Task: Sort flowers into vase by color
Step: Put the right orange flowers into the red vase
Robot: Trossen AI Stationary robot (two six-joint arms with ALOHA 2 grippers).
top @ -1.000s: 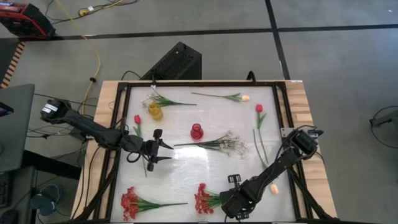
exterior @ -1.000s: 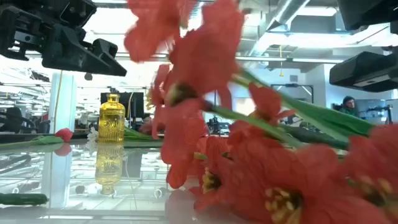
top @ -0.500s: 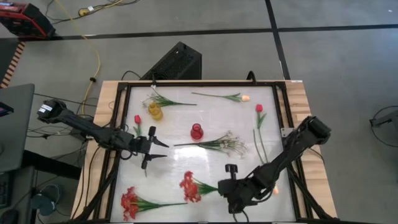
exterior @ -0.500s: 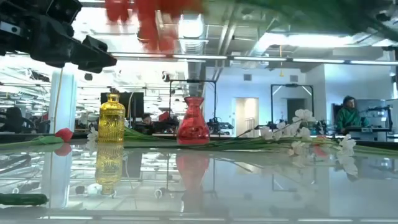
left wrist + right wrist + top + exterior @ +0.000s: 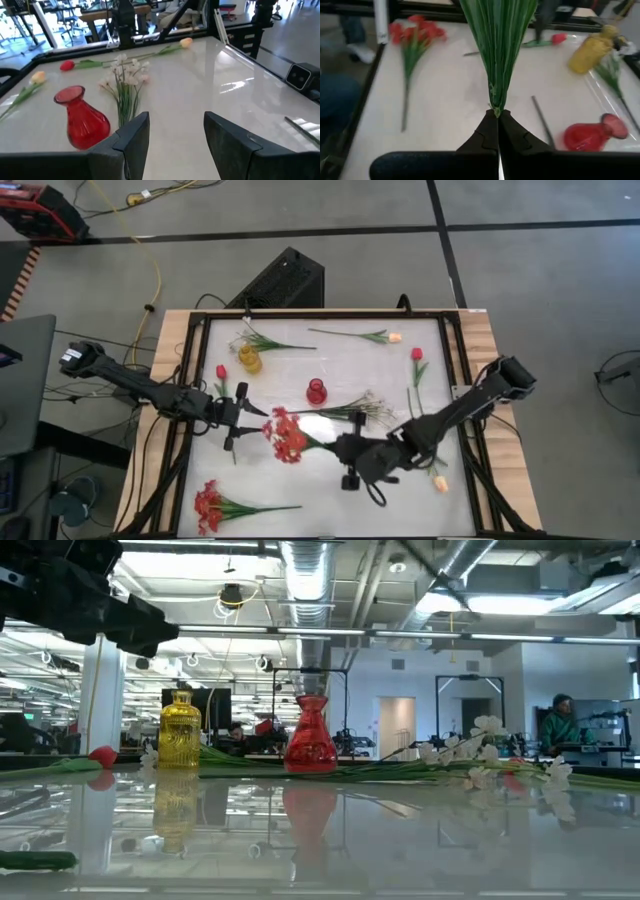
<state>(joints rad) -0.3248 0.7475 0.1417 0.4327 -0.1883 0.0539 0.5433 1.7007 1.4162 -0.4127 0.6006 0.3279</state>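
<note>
held flower cluster (image 5: 285, 436): red blooms, green striped stem | red vase (image 5: 316, 391): glossy red | yellow vase (image 5: 249, 359): amber yellow, ribbed | spray (image 5: 372, 412): white blossoms, green stems | tulip (image 5: 416, 354): red | tulip bud (image 5: 395, 337): peach-orange | table (image 5: 330, 360): glossy white | grippers: dark

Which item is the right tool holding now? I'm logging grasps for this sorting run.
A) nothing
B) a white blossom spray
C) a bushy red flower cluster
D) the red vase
C: the right tool is shut on the green stems of the bushy red flower cluster, carried above the table just short of the red vase.
</note>
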